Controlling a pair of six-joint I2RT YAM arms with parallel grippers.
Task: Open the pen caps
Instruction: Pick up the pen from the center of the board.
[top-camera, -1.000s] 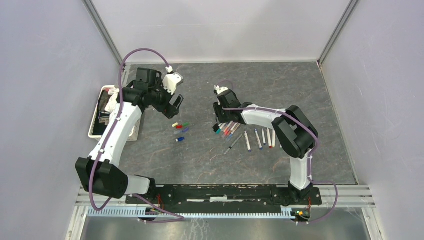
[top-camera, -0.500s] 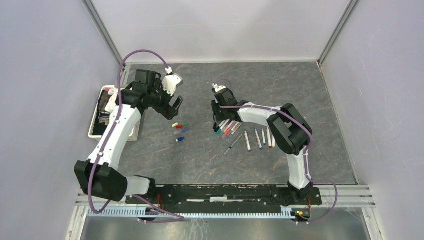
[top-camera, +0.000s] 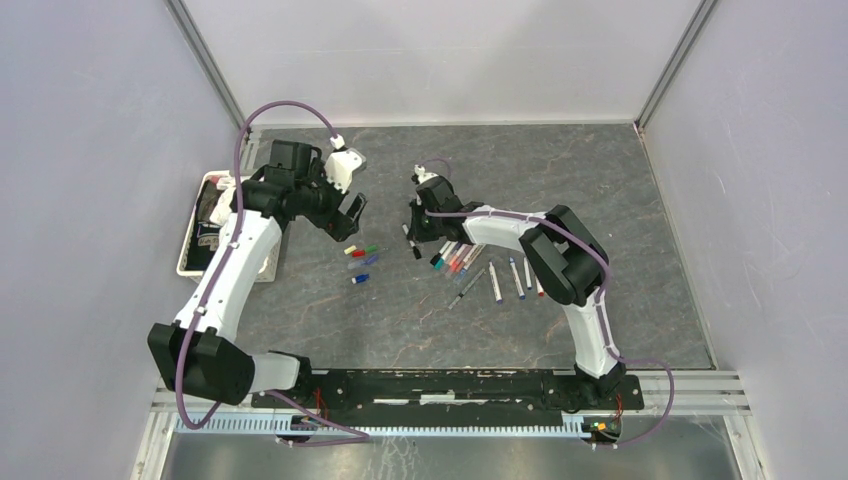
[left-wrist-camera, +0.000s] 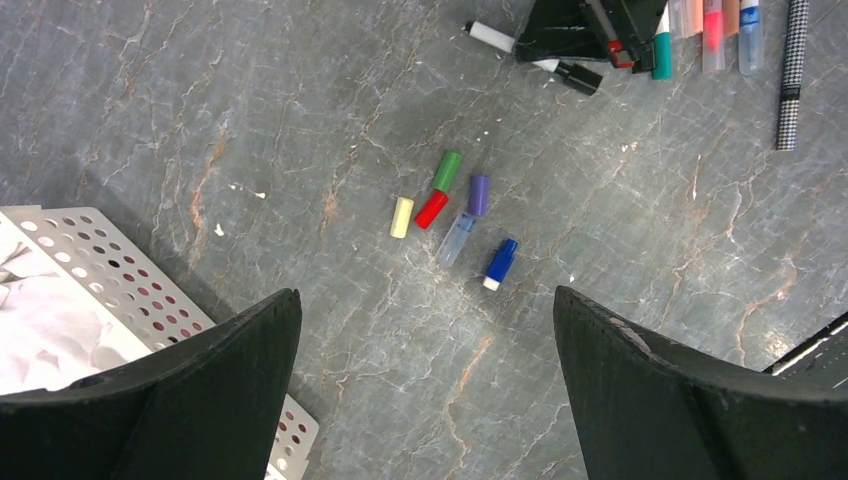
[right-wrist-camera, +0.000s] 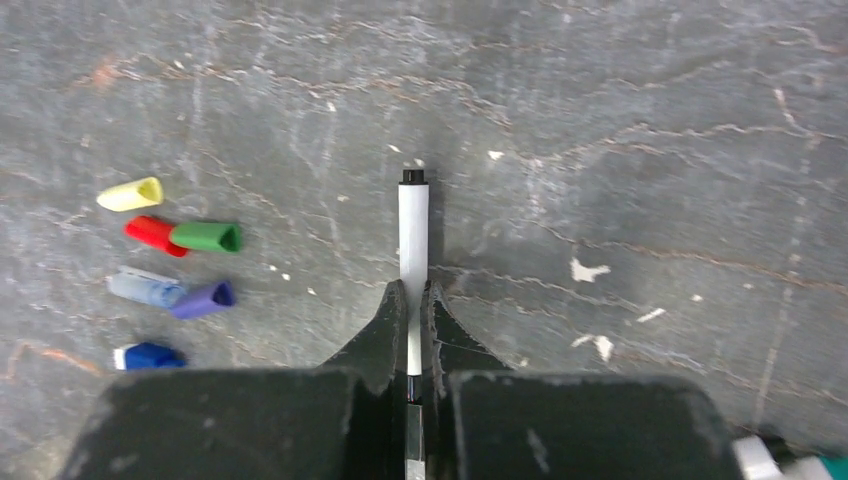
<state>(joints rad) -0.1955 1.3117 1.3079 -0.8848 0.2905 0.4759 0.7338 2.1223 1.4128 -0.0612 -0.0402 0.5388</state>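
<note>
The right gripper clamps a thin white-barrelled, black-ended pen between the row of marker pens and six loose coloured plastic caps; grey marbled tabletop lies open beyond. The left gripper hangs wide open above the caps, beside the white perforated tray at the table's left edge.

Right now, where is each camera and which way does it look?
Top external: above, behind the robot, looking down at the table; left arm and right arm show.
Left wrist: on the left arm, looking down at the loose caps between its open left tool.
Right wrist: on the right arm, looking past its right tool, shut on a white pen.
Shared: all see the caps.
</note>
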